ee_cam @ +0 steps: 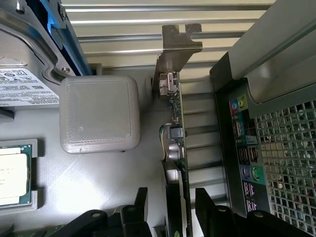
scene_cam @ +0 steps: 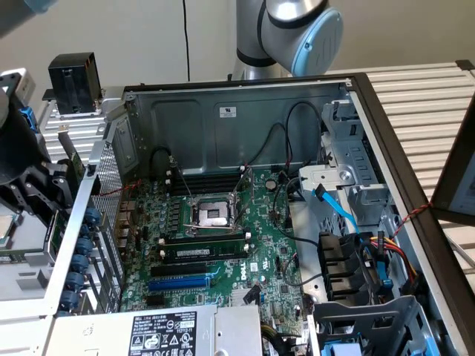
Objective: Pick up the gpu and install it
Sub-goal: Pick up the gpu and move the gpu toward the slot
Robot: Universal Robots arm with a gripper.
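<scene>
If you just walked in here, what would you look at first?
Probably the big open computer case in the middle of the exterior view, with its green motherboard lying inside. Beside the case's back, the gpu stands on edge, with a finger of the robot's open hand on each side.

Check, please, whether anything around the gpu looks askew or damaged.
Nothing stands out. The gpu stands on edge outside the computer case, straight between the fingers of the open gripper, and its metal bracket looks unbent.
</scene>
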